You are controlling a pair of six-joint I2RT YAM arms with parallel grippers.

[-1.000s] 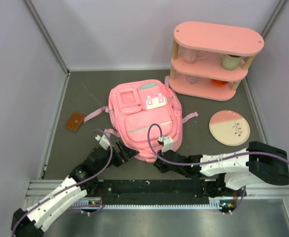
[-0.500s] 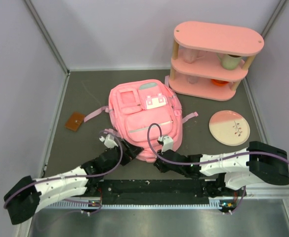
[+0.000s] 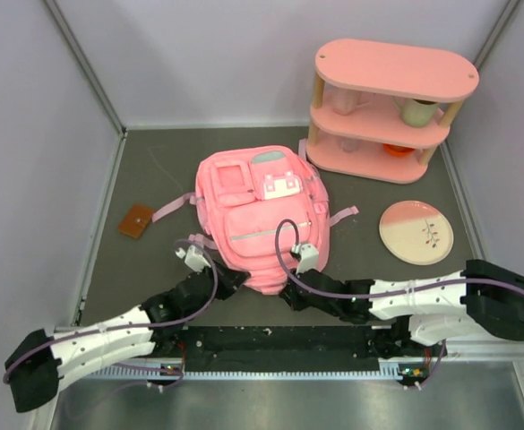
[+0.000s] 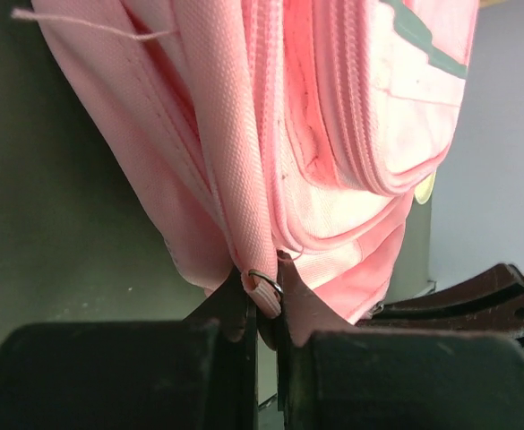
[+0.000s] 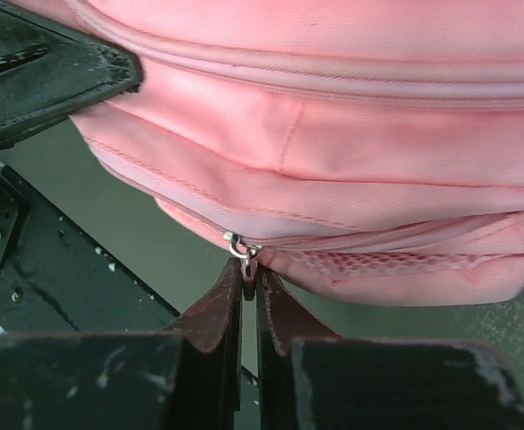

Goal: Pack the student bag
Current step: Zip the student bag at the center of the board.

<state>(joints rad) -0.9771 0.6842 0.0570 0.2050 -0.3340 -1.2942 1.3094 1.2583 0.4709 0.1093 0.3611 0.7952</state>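
The student bag (image 3: 262, 206), a pink backpack, lies flat in the middle of the table with its bottom end toward the arms. My left gripper (image 3: 233, 276) is at the bag's near left corner. In the left wrist view the gripper (image 4: 263, 300) is shut on a pink pull tab with a metal ring (image 4: 266, 288) on the bag (image 4: 333, 134). My right gripper (image 3: 290, 296) sits at the near edge. Its wrist view shows the gripper (image 5: 251, 269) shut on a metal zipper pull (image 5: 243, 248) of the bag (image 5: 351, 116).
A pink oval shelf unit (image 3: 387, 107) stands at the back right with a cup (image 3: 416, 111) and other small items on it. A pink and white plate (image 3: 416, 231) lies right of the bag. A small brown flat item (image 3: 136, 219) lies to the left.
My left gripper has reached in to the bag's near left corner and closed from wide open onto the pull tab. The right gripper has stayed shut on its zipper pull.
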